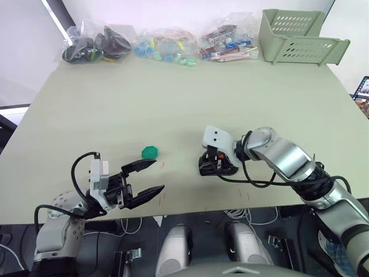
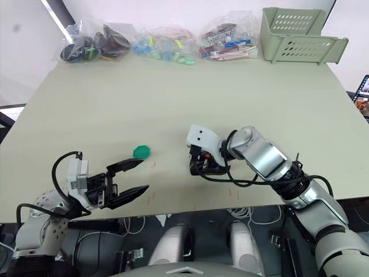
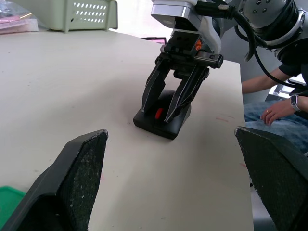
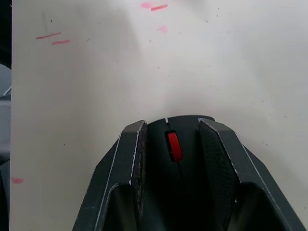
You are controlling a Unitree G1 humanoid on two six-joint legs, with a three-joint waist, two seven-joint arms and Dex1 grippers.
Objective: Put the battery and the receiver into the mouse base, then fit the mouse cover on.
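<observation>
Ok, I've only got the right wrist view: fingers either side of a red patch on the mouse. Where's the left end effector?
Observer: The left end effector hovers open near the table's front edge, left of the mouse base.
Operator: Anything between them?
Observer: No. A green disc lies just behind the left one's far fingertip.
Operator: Is my right one clamping the sides?
Observer: No. The right end effector has its tips on the mouse base's top.
</observation>
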